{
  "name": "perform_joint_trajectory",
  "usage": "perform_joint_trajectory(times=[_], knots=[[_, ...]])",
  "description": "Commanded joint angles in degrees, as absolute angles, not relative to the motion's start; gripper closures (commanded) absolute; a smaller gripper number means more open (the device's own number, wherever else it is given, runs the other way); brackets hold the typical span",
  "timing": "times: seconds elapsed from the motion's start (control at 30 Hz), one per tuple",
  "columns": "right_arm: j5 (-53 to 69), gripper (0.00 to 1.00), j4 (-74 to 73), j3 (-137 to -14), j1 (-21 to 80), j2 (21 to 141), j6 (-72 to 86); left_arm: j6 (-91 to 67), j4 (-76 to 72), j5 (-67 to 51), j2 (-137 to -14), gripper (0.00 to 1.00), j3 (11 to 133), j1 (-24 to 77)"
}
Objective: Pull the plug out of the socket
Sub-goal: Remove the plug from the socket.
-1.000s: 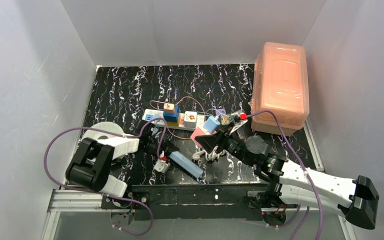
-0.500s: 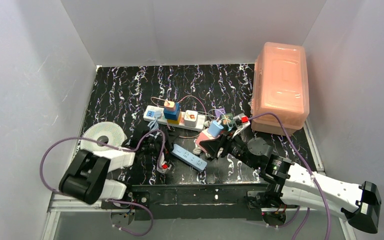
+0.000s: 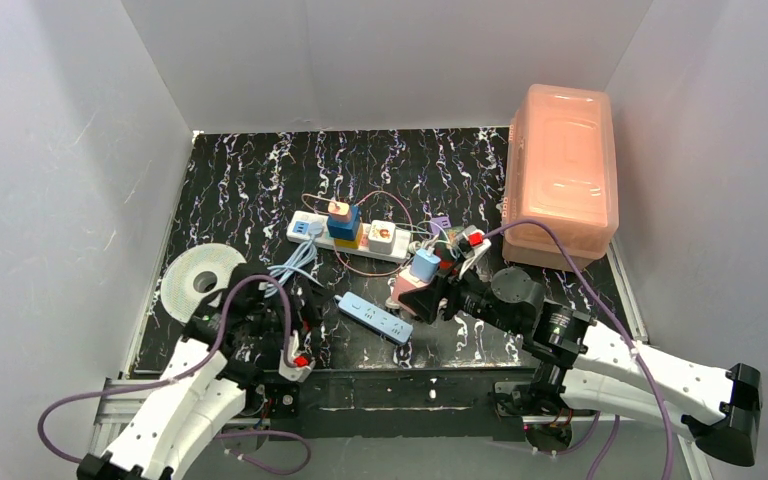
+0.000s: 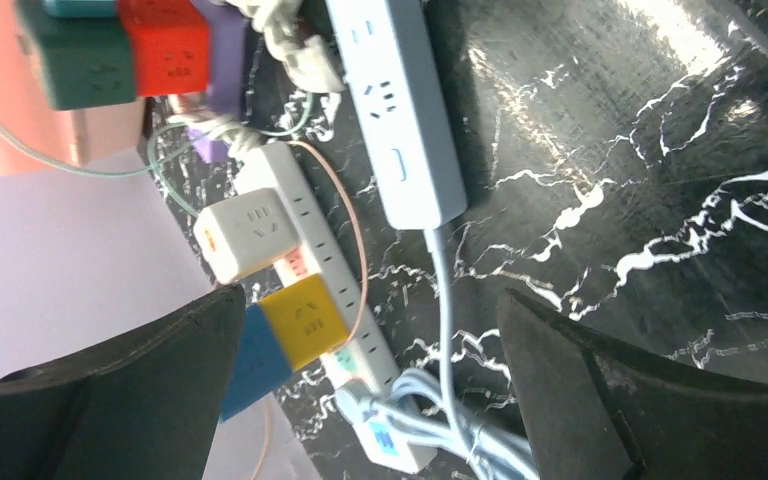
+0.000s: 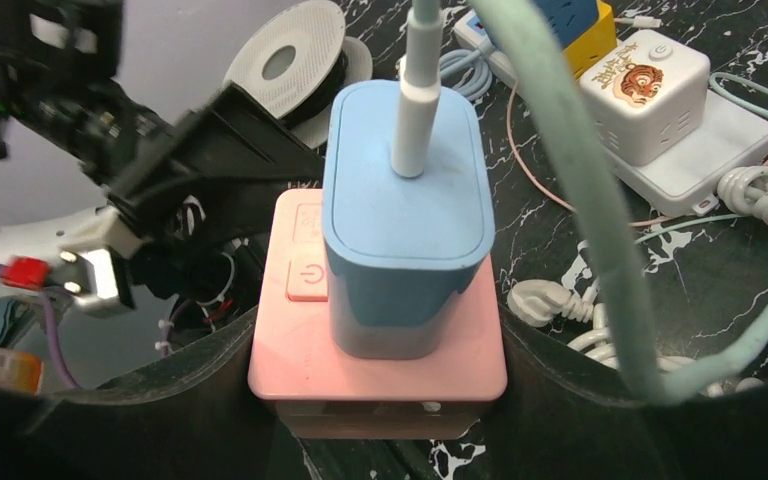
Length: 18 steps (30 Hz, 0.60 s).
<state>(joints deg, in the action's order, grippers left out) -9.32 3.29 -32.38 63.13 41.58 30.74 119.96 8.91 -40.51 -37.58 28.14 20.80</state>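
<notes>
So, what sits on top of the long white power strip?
On the strip: a white cube adapter and a yellow cube with a blue cube stacked on it, topped by a small peach block. The outlet faces under them are covered, so their pins cannot be seen.

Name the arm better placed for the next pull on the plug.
Right. The right gripper clasps the pink cube carrying the blue plug, near the white power strip. The left gripper hangs open and empty, back by the light-blue strip.
</notes>
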Motion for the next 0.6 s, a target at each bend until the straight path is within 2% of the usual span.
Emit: perform_joint_trajectory(times=[0.0,0.33,0.57], knots=[[-4.77,0.99,0.26,-38.86,63.55,41.09,26.61,111.39,31.33,-45.17,-35.19,0.02,39.00,20.92],[8.43,0.99,-5.73,-45.17,65.65,47.31,18.29,49.82,35.65,-49.68,-45.77,0.02,68.06,20.92],[6.32,0.99,-9.70,-52.80,73.08,53.93,13.46,21.33,25.73,-55.40,-50.11,0.02,71.02,20.92]])
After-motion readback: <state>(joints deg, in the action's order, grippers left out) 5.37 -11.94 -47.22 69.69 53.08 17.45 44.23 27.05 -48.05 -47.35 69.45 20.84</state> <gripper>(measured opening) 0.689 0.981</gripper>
